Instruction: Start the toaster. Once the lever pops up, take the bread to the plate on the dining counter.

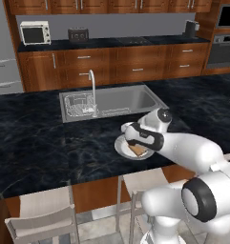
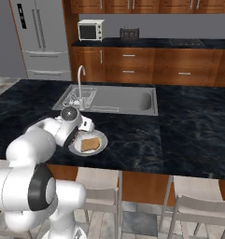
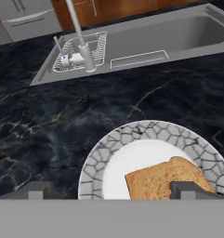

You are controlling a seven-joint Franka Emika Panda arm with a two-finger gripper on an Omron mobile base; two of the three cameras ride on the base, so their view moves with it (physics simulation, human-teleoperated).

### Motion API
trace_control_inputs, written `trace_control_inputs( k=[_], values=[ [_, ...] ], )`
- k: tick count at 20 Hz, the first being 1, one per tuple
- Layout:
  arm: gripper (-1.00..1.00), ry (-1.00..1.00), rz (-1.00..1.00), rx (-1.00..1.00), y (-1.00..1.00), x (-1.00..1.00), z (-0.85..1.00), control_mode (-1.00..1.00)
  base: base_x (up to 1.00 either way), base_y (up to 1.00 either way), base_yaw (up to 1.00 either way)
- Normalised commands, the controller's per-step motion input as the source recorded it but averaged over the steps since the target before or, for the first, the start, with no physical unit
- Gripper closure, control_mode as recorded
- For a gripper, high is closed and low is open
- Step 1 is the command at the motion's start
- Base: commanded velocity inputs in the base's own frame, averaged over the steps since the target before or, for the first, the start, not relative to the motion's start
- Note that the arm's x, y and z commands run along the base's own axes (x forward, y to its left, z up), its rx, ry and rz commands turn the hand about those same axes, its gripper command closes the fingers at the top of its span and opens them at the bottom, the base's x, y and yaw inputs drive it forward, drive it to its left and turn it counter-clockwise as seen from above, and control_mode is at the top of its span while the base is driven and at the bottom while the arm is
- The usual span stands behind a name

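The tan bread (image 3: 162, 179) lies flat on the round white plate (image 3: 132, 135), which has a grey mosaic rim and sits on the black marbled dining counter (image 3: 39, 130). My gripper (image 3: 113, 190) hangs just above the plate, open, its fingertips (image 3: 190, 189) wide apart with nothing between them. From the base views, the hand (image 1: 138, 138) covers part of the plate (image 1: 120, 147) and bread (image 1: 138, 151); from the other side the bread (image 2: 89, 144) and plate (image 2: 102, 140) show beside the gripper (image 2: 82, 133). The dark toaster (image 1: 78, 34) (image 2: 129, 33) stands on the far back counter; its lever is too small to make out.
A steel sink (image 1: 126, 100) (image 2: 123, 100) with a tap (image 1: 93, 90) (image 2: 80, 79) lies just beyond the plate. A cream toaster oven (image 1: 35, 33) (image 2: 90, 30) stands by the toaster. Stools (image 1: 40, 214) (image 2: 198, 200) line the counter's near edge. A fridge (image 2: 39, 37) is at the back left.
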Motion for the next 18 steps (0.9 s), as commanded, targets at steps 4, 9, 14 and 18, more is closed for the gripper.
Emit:
trace_control_inputs(
  k=[4, 9, 14, 18],
  values=[
    [-1.0, 0.0, -0.08, -0.01, -0.07, 0.0, 0.38, -1.0, 0.0, 0.0, 0.0],
    [-1.0, 0.02, -0.12, -0.02, 0.0, 0.0, 0.5, -1.0, 0.0, 0.0, 0.0],
    [-1.0, 0.05, -0.13, -0.04, 0.0, -0.29, 0.44, -1.0, 0.0, 0.0, 0.0],
    [-1.0, 0.04, -0.05, -0.02, 0.0, -0.86, 0.17, -1.0, 0.0, 0.0, 0.0]
  ],
)
